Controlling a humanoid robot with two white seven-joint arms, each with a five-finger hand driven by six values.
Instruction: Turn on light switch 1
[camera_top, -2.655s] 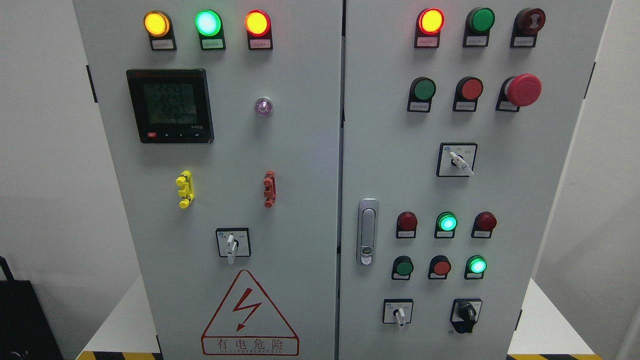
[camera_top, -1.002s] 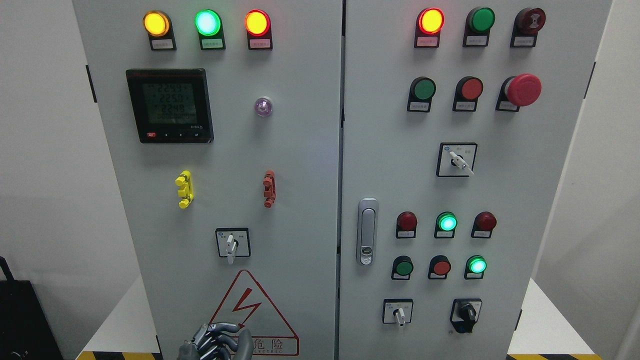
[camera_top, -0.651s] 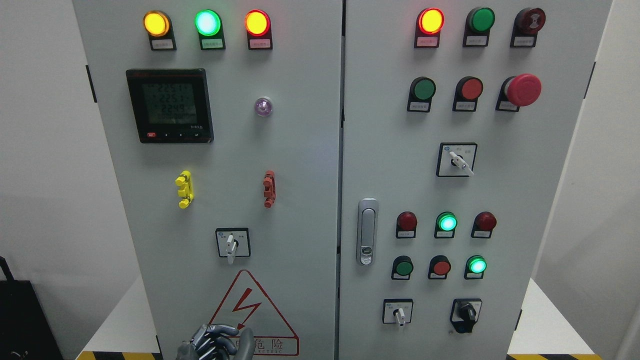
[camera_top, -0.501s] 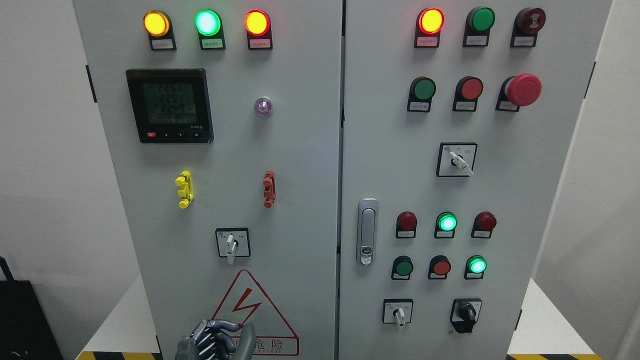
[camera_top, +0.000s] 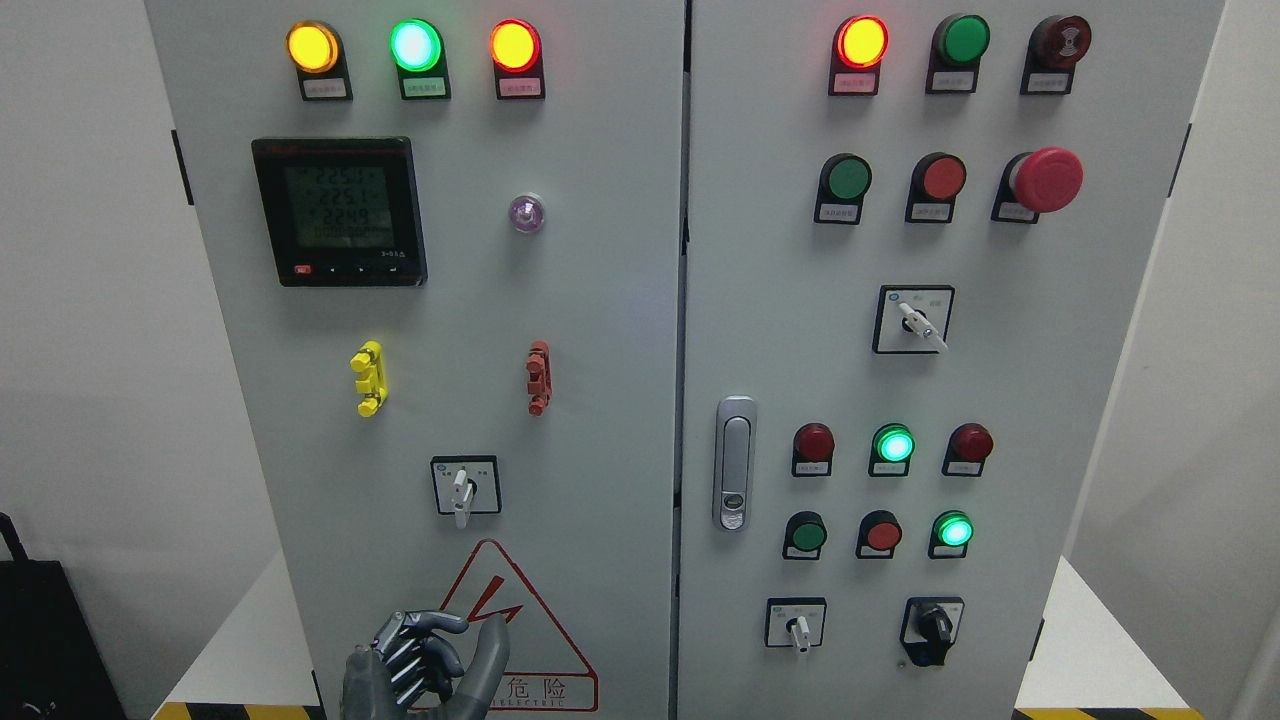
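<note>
A grey electrical cabinet with two doors fills the head view. My left hand (camera_top: 428, 660) comes up at the bottom edge, in front of the red warning triangle (camera_top: 500, 630) on the left door. Its fingers are curled with the thumb raised, and it holds nothing. Above it is a white-handled selector switch (camera_top: 461, 487), handle pointing down, about a hand's height away. The right door has three more selector switches: one upper (camera_top: 912, 320), one lower (camera_top: 797, 625) and a black one (camera_top: 932, 625). I cannot read which is switch 1. The right hand is not visible.
The left door carries three lit lamps (camera_top: 415, 45), a digital meter (camera_top: 340, 212), a yellow clip (camera_top: 369, 378) and a red clip (camera_top: 539, 377). The right door has a metal latch handle (camera_top: 735, 463), push buttons, lit green lamps (camera_top: 893, 444) and a red emergency button (camera_top: 1045, 180).
My left hand was out of view 2.7 s ago. It has come in at the bottom edge and risen steadily up the left door over the warning triangle.
</note>
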